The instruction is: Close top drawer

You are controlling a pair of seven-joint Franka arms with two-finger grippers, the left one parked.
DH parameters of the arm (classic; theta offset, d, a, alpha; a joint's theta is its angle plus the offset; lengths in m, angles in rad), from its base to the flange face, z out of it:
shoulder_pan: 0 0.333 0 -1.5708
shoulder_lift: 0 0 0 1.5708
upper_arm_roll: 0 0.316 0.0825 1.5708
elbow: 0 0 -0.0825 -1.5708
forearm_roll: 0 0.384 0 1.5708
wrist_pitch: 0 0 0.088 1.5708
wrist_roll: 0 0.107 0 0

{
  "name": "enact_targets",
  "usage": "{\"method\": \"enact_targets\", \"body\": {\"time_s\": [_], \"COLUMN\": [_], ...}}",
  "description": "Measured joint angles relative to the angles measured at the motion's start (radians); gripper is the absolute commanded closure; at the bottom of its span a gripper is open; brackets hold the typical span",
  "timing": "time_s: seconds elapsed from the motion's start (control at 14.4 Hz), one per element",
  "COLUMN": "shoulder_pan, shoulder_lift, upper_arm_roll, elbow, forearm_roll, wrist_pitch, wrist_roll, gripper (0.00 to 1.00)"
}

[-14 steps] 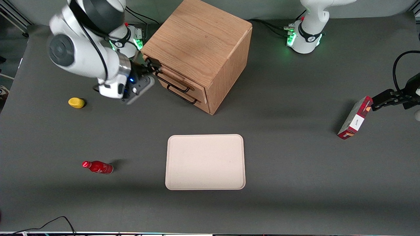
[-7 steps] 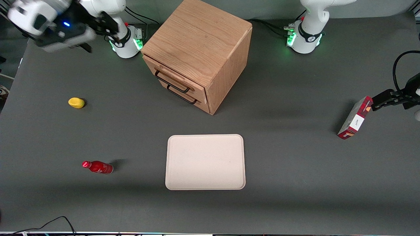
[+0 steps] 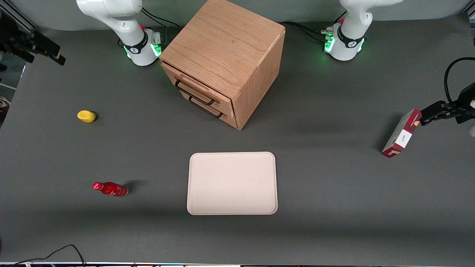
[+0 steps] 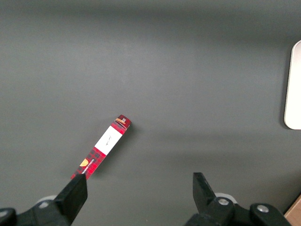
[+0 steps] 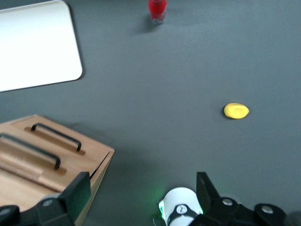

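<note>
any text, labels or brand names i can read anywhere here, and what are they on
None is readable.
Red box, toward the parked arm's end: white label print too small.
Red bottle: no legible print.
The gripper, open, is raised off the top drawer, which bears no text.

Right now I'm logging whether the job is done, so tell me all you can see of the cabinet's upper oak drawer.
The top drawer is the upper of two light oak fronts in the wooden cabinet, with a black wire bar handle running across its front. It looks pushed fully in, its front level with the lower drawer below it. Nothing touches it. The gripper hangs well away, above the table's edge at the working arm's end, fingers open and empty.
</note>
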Motion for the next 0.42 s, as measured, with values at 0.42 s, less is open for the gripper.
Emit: {"method": "enact_targets", "body": {"time_s": [0.42], "shoulder_pan": [0.005], "shoulder_lift": [-0.005], "upper_arm_roll": [0.017], "elbow": [-0.104], "forearm_roll": [-0.033], "wrist_pitch": [0.090], "wrist_roll": [0.001], "gripper": [0.00]}}
